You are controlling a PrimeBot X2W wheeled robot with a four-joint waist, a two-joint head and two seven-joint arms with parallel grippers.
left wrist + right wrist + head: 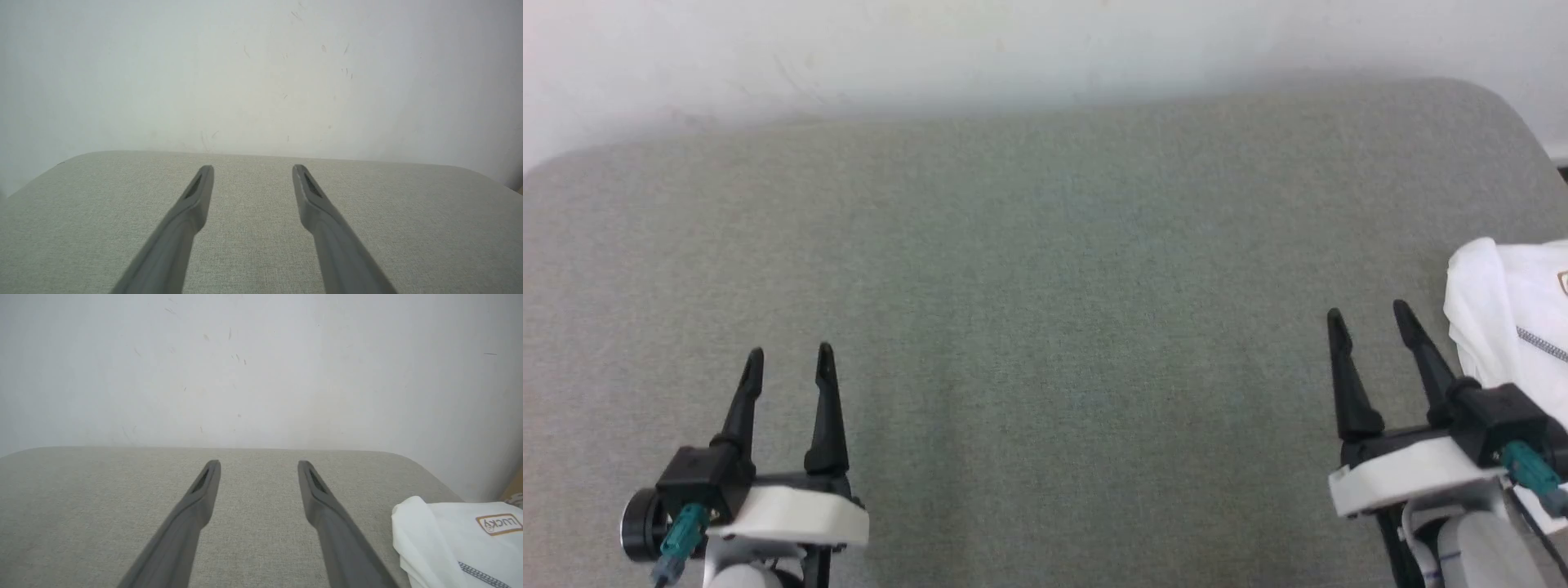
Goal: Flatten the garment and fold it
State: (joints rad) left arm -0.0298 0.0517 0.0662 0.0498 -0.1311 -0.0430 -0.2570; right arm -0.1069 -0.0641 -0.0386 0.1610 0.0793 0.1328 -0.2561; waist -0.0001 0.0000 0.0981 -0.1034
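**Wide-open pincers: left gripper (791,351) and right gripper (1367,309) empty, white T-shirt heaped at the right edge**

Nearest the head camera, the two grippers rise from the bottom corners. Each has a white wrist housing, a black block with a teal connector, and two long, dark, tapering fingers pointing away from the robot. Both stand with their fingers spread wide and with bare cloth showing between them. The left wrist view shows the left gripper (253,167) parted over the surface, and the right wrist view shows the right gripper (259,462) parted in the same way.

Beneath them lies a broad, grey-green padded fabric surface with rounded corners (1045,286). Its far side meets a plain white wall (1013,49) marked with faint scuffs.

The garment (1503,310), a white T-shirt of thin, soft fabric, lies bunched and creased at the right edge of the surface and is cut off by the frame. It is just beside the right gripper's outer finger, and whether they touch cannot be told. In the right wrist view the garment (449,539) fills the lower right corner. It shows a small brown-bordered label reading "LUCKY" (498,524) and a short line of grey zigzag stitching (482,575).
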